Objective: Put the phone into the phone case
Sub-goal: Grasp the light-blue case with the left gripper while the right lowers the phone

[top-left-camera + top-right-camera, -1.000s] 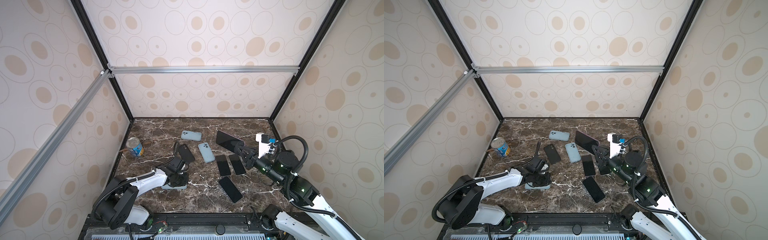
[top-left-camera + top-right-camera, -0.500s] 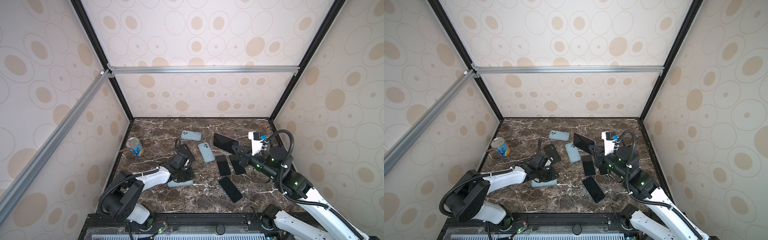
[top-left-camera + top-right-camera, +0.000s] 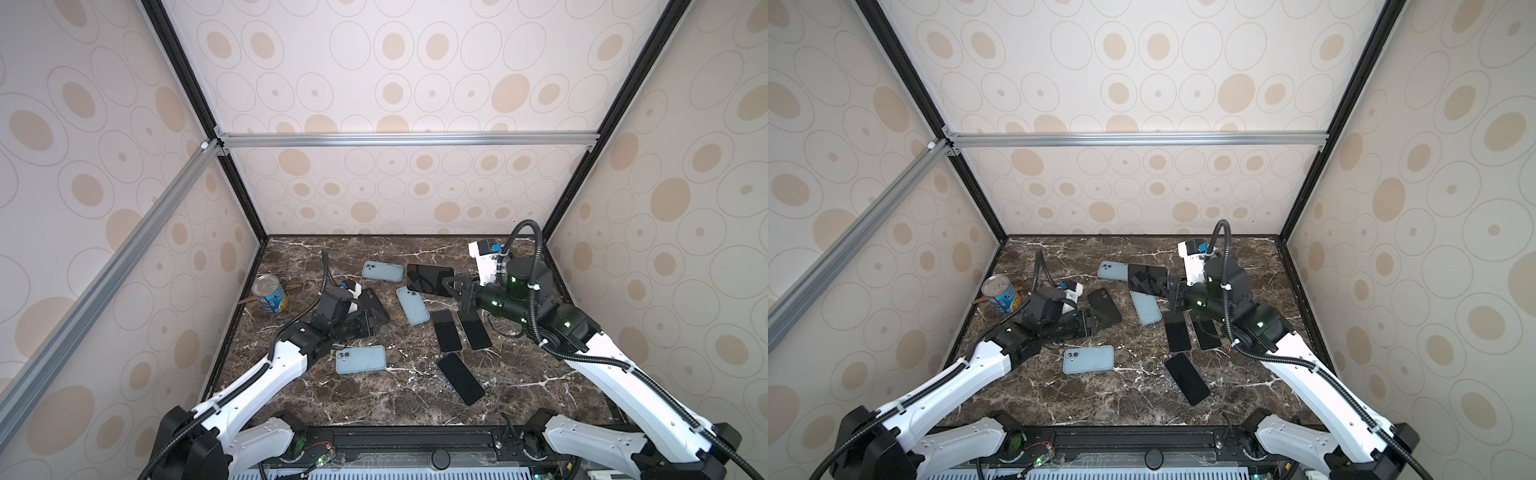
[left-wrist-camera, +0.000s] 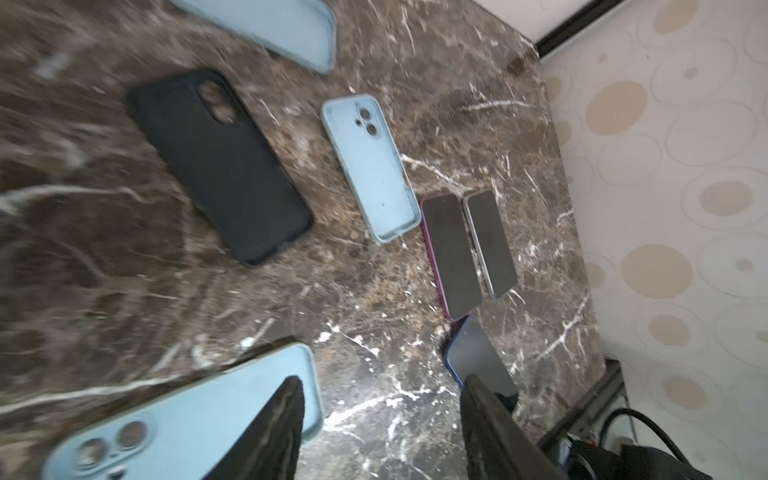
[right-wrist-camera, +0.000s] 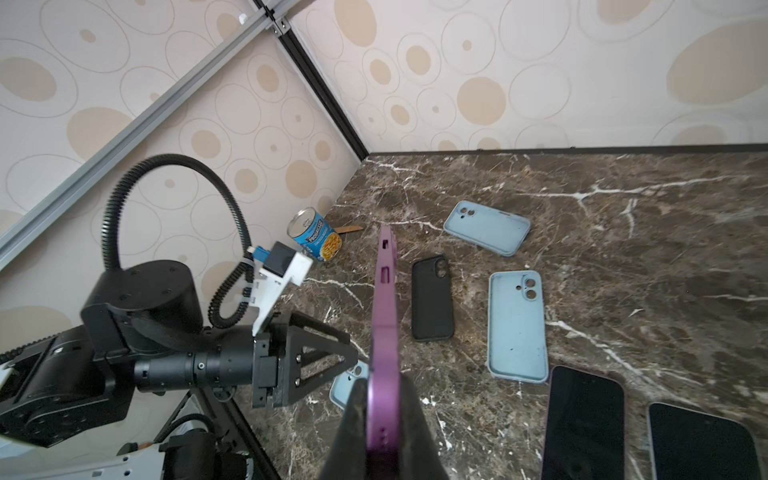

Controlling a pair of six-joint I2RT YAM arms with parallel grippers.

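Note:
My right gripper [image 3: 451,286] [image 5: 384,399] is shut on a purple phone [image 3: 428,279] [image 5: 384,324] and holds it on edge above the back of the marble table, dark screen toward the camera in both top views. My left gripper [image 3: 374,322] [image 4: 382,382] is open with nothing between its fingers. It hovers just behind a light-blue phone case [image 3: 360,359] [image 3: 1088,359] [image 4: 199,415], which lies flat near the front left. One left finger [image 4: 282,419] overlaps that case's end in the left wrist view.
A black case [image 3: 374,305] [image 4: 220,166] lies by the left gripper. Two more light-blue cases [image 3: 382,271] [image 3: 412,305] lie mid-table. Three dark phones [image 3: 446,330] [image 3: 473,329] [image 3: 460,378] lie on the right. A tin can [image 3: 270,294] stands at the left wall.
My left gripper has opened, let go of the light-blue case and drawn back from it. My right gripper has carried the purple phone leftward.

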